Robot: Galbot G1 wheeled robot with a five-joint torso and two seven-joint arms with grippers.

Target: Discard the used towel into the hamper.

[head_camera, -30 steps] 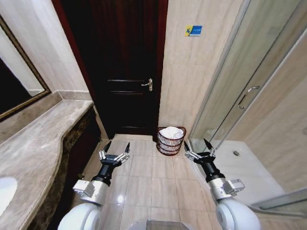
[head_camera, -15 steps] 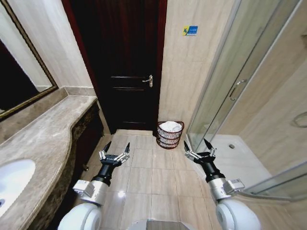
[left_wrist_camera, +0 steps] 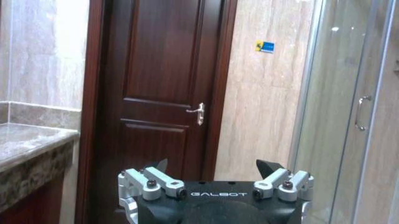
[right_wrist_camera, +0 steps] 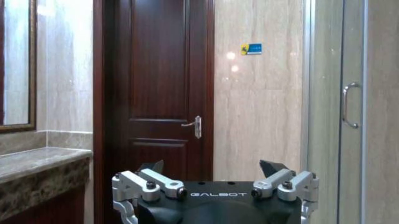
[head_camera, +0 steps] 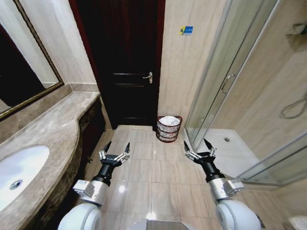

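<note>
The hamper (head_camera: 169, 129), a dark red-brown openwork basket, stands on the tiled floor by the wall to the right of the door. A white towel (head_camera: 169, 120) lies bunched inside it, showing above the rim. My left gripper (head_camera: 117, 148) is held out high over the floor, open and empty, well short of the hamper and to its left. Open and empty too, my right gripper (head_camera: 197, 145) hangs at the same height, to the hamper's right. In the wrist views each gripper (left_wrist_camera: 213, 164) (right_wrist_camera: 214, 165) points at the door with its jaws spread.
A dark wooden door (head_camera: 125, 62) is shut ahead. A marble counter (head_camera: 53, 134) with a white sink (head_camera: 19, 167) runs along the left under a mirror (head_camera: 24, 72). A glass shower enclosure (head_camera: 240, 96) fills the right. Tiled floor (head_camera: 148, 172) lies between.
The whole picture has shifted: the door and hamper look farther and smaller, and the sink and more shower have come into view. Both grippers hold the same pose.
</note>
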